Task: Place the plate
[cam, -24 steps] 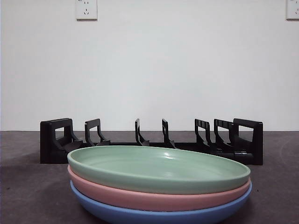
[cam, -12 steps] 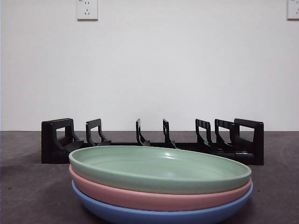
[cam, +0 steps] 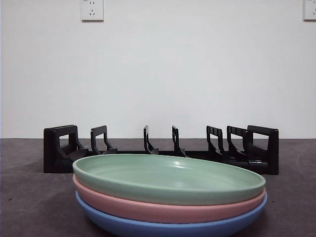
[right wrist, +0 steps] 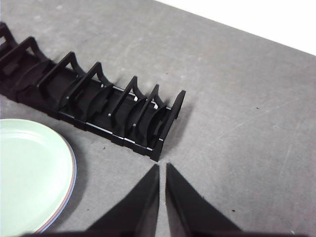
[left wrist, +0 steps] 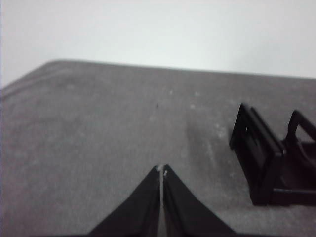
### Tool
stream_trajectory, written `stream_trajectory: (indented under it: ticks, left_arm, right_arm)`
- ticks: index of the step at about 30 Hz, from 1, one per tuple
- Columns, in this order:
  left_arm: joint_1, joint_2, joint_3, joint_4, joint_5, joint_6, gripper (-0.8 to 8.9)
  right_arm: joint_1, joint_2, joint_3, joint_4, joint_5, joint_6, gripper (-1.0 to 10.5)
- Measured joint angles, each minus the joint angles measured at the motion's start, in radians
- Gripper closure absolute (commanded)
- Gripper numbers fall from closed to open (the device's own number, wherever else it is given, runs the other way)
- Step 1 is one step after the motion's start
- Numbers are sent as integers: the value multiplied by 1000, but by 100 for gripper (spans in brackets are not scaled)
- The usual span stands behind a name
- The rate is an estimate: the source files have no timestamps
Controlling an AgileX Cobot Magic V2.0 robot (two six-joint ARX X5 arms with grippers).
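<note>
Only our left hand has moved in the last moment: our left hand (left wrist: 161, 173) and right hand (right wrist: 162, 168) stay clenched on nothing, and the round green plate (cam: 168, 177) still tops the pink and blue plates before the black plastic rack (cam: 160, 148), so we have not started.

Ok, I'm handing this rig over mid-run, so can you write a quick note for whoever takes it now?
Left hand: shut, empty, over bare table beside one end of the black slotted plastic dish rack.
Right hand: shut, empty, near the rack's other end.
Round green plate tops the stack, on the pink plate and blue plate, in front of the rack.
Done: nothing; no plate in any rack slot.
Left: grasp a plate, stand it in the rack.
</note>
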Motion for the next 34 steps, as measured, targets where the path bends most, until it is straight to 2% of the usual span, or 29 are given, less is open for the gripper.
stream_trajectory:
  ticks: [19, 22, 27, 30, 34]
  left_arm:
    - [4, -3, 0, -28, 3, -22, 806]
    - [4, -3, 0, -28, 3, -22, 806]
    - [4, -3, 0, -28, 3, -22, 806]
    - [4, -3, 0, -28, 3, -22, 806]
    - [4, -3, 0, -28, 3, -22, 806]
  right_arm:
    - [-2, -1, 0, 7, 0, 0, 928]
    - [-12, -20, -4, 23, 3, -27, 928]
    - [-121, -225, -179, 246, 0, -79, 928]
    - [-199, -390, -366, 423, 0, -78, 928]
    - [-255, -511, -631, 634, 0, -39, 928]
